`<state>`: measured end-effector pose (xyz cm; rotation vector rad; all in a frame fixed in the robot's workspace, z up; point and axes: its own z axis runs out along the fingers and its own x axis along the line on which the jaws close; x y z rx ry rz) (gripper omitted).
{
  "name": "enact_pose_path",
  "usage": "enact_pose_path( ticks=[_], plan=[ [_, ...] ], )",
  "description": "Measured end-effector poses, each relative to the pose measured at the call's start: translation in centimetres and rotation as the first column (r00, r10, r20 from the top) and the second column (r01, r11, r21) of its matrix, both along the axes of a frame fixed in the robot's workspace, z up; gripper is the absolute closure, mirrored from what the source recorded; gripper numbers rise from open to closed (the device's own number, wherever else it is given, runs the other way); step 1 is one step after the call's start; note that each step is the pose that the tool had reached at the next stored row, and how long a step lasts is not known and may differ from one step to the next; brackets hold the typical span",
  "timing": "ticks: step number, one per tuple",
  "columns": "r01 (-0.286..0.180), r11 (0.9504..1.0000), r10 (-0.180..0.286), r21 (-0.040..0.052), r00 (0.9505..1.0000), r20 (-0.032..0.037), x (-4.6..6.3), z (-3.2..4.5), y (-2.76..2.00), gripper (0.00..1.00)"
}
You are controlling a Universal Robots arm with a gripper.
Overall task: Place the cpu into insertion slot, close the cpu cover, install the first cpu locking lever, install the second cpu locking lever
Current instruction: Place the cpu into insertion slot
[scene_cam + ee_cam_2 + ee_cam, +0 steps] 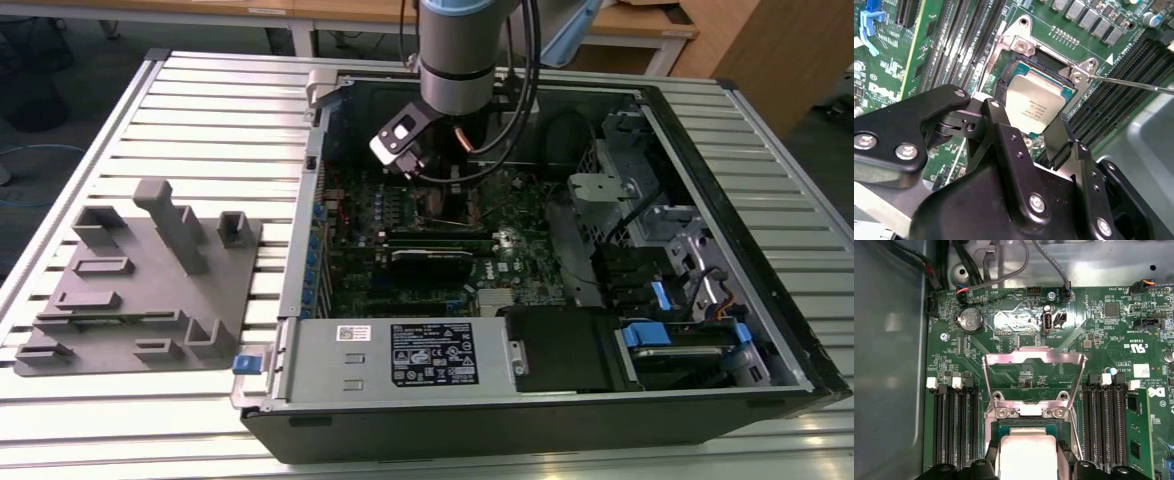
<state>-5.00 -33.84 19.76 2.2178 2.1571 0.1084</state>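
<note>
1. Your gripper pinches the cpu by two opposite edges, low over the insertion slot.
2. Hold it level with corners matched; it should need no force.
3. Beyond, the cpu cover stands raised.
4. The computer case houses the green board.

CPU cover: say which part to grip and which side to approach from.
Grip the cpu cover by its free crossbar, the edge farthest from its hinge. It stands swung open, a thin frame with a cut-out centre, so that bar is probably the most exposed edge; come from above the board, pinching across its thickness.
</note>
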Motion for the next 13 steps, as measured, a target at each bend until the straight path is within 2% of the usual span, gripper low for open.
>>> enact_pose_path(
  ticks=[3,6,13],
  plan=[
    [0.0,1.0,0.0,0.0001,1.0,0.0012,0.0,-0.08,-0.08,0.46],
    [0.0,1.0,0.0,0.0005,1.0,0.0096,0.0,-0.2,-0.09,0.46],
    [0.0,1.0,0.0,0.001,0.9999,0.0119,-0.08,-0.25,-0.08,0.46]
  ],
)
